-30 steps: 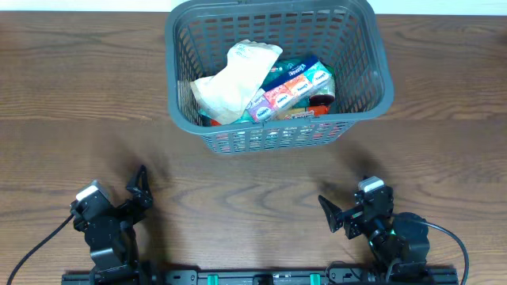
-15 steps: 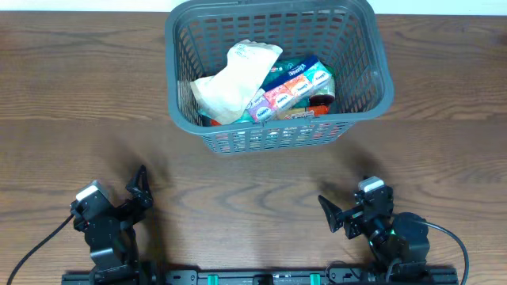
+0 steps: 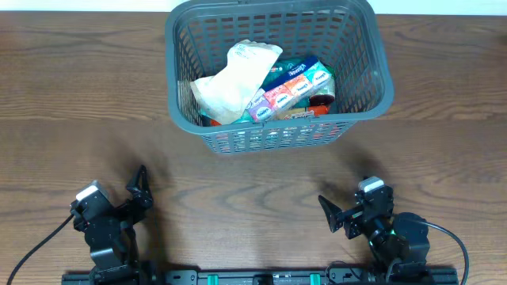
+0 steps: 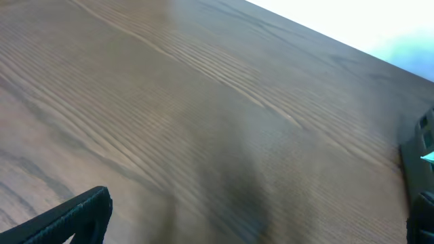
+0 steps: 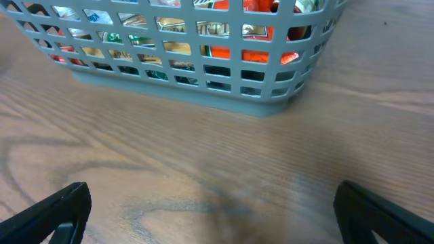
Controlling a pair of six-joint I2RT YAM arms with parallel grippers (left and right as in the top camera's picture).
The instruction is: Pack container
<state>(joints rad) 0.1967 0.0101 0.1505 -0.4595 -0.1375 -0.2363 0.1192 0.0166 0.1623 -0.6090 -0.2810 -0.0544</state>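
Packing looks done — container at twelve o'clock holds the packets; left gripper at seven and right gripper at five hang wide open, empty, so nothing further seems called for

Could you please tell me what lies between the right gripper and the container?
Nothing: only bare wooden table separates the open right gripper from the container, as the right wrist view shows plainly.
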